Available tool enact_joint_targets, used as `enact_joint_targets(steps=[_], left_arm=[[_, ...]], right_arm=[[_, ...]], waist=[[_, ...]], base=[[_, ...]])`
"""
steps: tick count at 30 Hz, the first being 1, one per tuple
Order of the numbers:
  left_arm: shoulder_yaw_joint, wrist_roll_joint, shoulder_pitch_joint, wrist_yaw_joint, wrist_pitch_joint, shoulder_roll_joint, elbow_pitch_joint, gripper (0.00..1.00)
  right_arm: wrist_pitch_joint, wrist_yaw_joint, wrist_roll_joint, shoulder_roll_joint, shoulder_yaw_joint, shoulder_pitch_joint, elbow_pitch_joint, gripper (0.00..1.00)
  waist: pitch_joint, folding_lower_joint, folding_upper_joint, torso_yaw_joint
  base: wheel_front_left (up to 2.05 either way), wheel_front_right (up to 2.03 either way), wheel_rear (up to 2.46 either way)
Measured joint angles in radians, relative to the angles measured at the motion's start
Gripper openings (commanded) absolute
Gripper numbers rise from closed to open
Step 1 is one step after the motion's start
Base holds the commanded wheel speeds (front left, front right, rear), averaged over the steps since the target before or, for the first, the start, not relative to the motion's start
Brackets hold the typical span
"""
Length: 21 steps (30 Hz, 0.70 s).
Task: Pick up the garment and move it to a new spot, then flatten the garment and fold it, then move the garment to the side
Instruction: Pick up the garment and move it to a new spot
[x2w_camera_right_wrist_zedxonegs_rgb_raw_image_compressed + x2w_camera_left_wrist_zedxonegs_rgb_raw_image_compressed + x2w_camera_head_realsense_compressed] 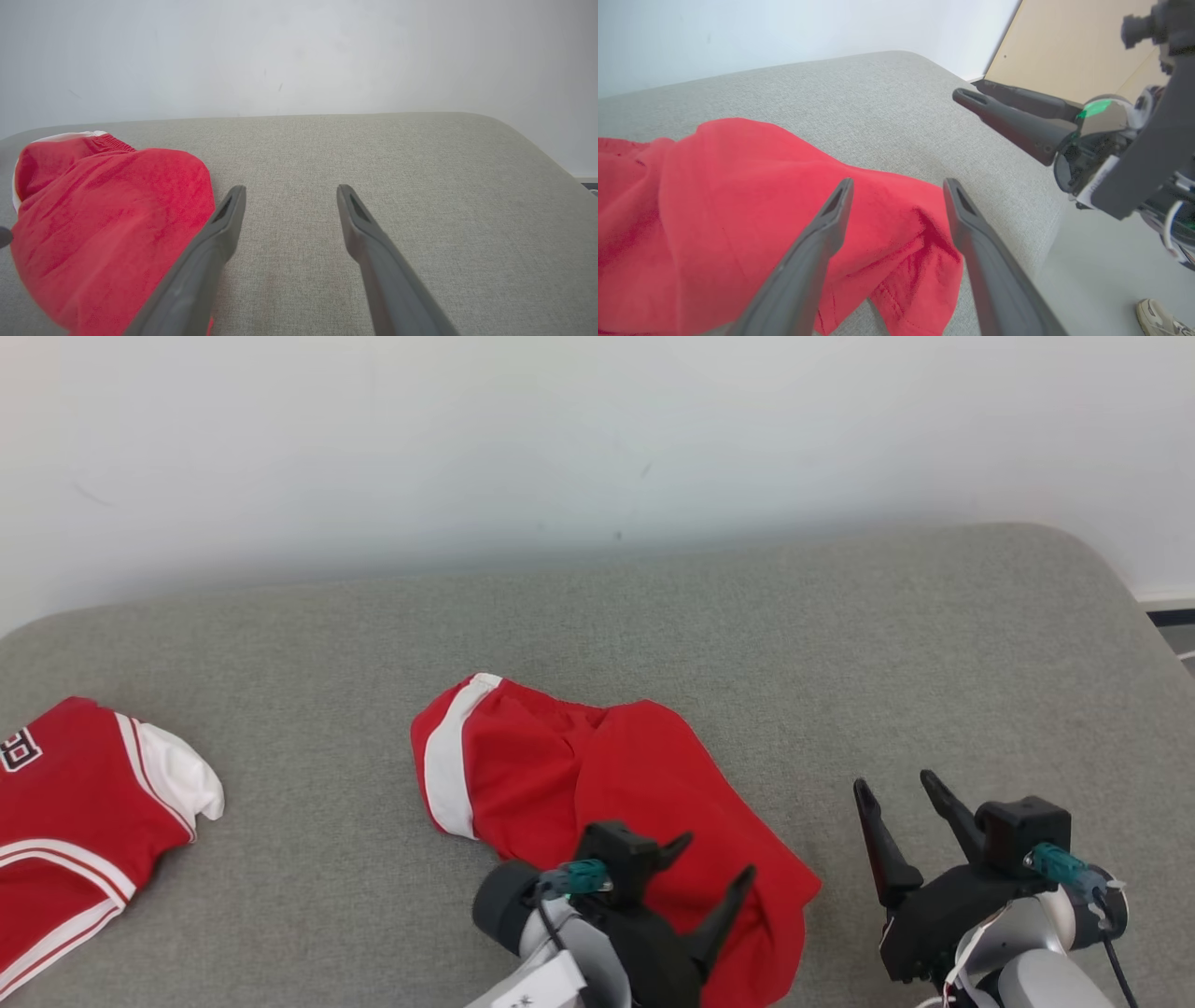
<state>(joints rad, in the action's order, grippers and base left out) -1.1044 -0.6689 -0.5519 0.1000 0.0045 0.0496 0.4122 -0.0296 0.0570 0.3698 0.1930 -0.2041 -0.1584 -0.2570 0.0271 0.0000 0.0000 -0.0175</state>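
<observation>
The garment [597, 793] is a pair of red shorts with a white side stripe, lying crumpled near the middle front of the grey cushioned surface [840, 644]. My left gripper [714, 868] hovers over its near right part, open, nothing between its fingers. In the left wrist view the red cloth [738, 210] lies below the spread fingers [836, 219]. My right gripper [896, 789] stands open to the right of the shorts, over bare grey fabric. The right wrist view has the shorts [103, 219] at its left, beside the left finger.
A second red garment [75, 821] with white trim lies at the left edge of the surface. A pale wall [597, 439] runs behind. The surface's right edge drops to the floor, where a person's shoe [1164, 319] shows.
</observation>
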Motion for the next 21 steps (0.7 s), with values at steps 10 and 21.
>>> enact_joint_targets(steps=[10, 21], left_arm=[[0.135, 0.048, 0.060, 0.024, -0.134, 0.092, -0.004, 1.00], [0.403, 0.179, 0.208, 0.024, -0.218, 0.117, 0.023, 1.00]], right_arm=[[-0.006, 0.005, 0.001, -0.007, -0.006, 0.029, 0.000, 1.00], [-0.007, 0.006, 0.008, -0.007, 0.000, 0.054, 0.010, 1.00]], waist=[[-0.037, 0.0000, 0.0000, 0.036], [-0.058, 0.0000, 0.0000, 0.067]], base=[[0.00, 0.00, 0.00], [0.00, 0.00, 0.00]])
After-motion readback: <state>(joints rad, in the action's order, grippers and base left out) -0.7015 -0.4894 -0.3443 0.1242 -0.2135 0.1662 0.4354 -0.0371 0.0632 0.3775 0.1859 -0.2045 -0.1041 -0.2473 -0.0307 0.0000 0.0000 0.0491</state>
